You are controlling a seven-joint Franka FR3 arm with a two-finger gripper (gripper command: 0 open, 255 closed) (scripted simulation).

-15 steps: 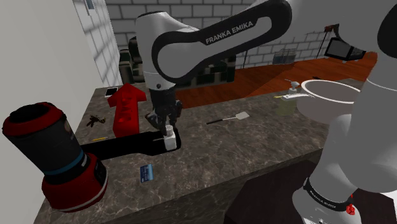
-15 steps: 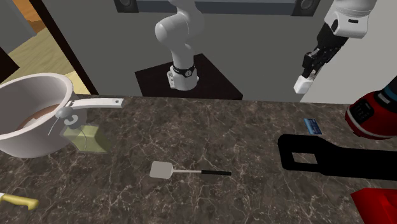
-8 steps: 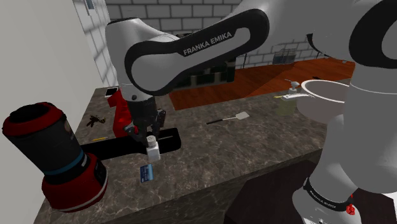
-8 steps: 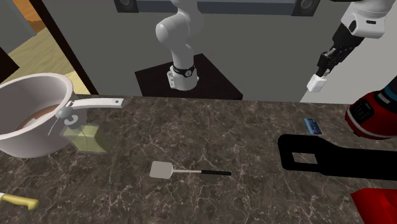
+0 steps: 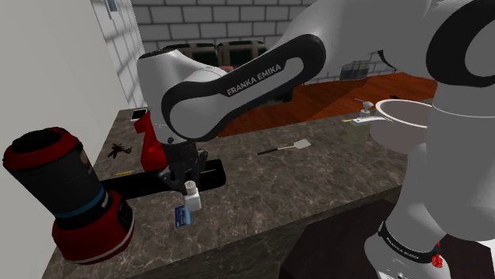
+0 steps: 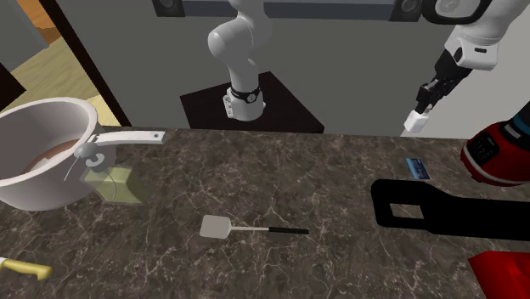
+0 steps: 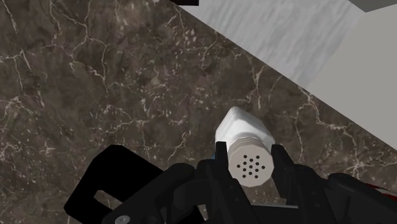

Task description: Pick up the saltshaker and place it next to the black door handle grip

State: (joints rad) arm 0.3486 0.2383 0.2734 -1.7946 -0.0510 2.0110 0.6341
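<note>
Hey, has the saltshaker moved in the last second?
Yes. In the shoulder view the saltshaker has gone down and to that view's left, from the end of the black handle toward the blue card.

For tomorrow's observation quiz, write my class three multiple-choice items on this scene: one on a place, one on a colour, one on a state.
1. Where does the blue card lie? A on the floor; B on the counter near the black handle grip; C on a shelf.
2. What colour is the saltshaker? A red; B white; C green.
3. How is the tool? A open, empty; B shut on nothing; C shut on the saltshaker.
Key: 1B, the card lies on the dark counter by the grip's end; 2B, its body shows white; 3C, both fingers clasp its cap.
</note>
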